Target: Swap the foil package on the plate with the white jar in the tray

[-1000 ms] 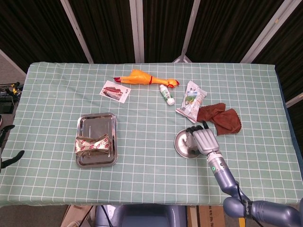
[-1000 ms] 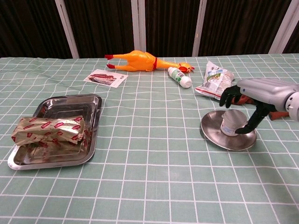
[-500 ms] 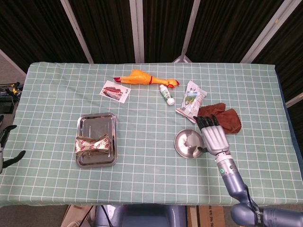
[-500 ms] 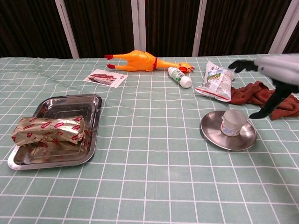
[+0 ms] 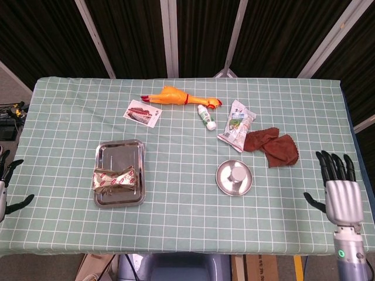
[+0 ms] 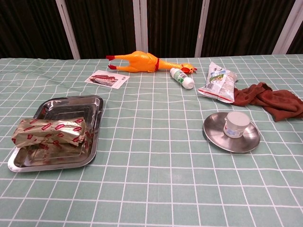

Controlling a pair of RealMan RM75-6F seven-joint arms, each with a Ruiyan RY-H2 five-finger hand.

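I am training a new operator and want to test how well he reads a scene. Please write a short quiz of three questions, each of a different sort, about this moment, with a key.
1. True or false: the white jar stands on the round plate.
2. Which thing lies in the tray? A) the rubber chicken B) the foil package C) the brown cloth
3. Fill in: the right hand, near the table's right edge, holds ____.

Key: 1 true; 2 B; 3 nothing, its fingers are spread.
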